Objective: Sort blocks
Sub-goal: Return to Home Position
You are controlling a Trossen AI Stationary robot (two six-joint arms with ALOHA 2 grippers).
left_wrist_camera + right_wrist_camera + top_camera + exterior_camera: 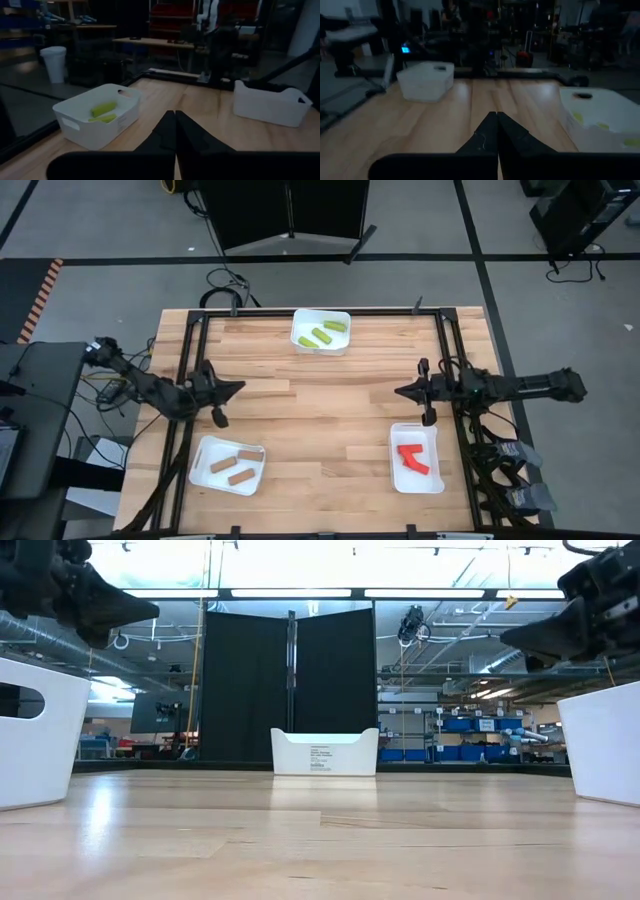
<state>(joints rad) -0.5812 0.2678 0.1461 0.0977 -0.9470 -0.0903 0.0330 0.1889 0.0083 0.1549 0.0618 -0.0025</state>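
Note:
All blocks lie in white trays. Yellow-green blocks rest in the far middle tray, also seen in the left wrist view as yellow-green blocks. Tan wood blocks lie in the near left tray. Red blocks lie in the near right tray. My left gripper hovers shut above the table's left part, holding nothing. My right gripper hovers shut above the right part, also empty. Both point toward the table's middle.
A black frame rail runs around the table's edges. Bare wood lies between the two grippers and the three trays. Beyond the far edge stands a black screen.

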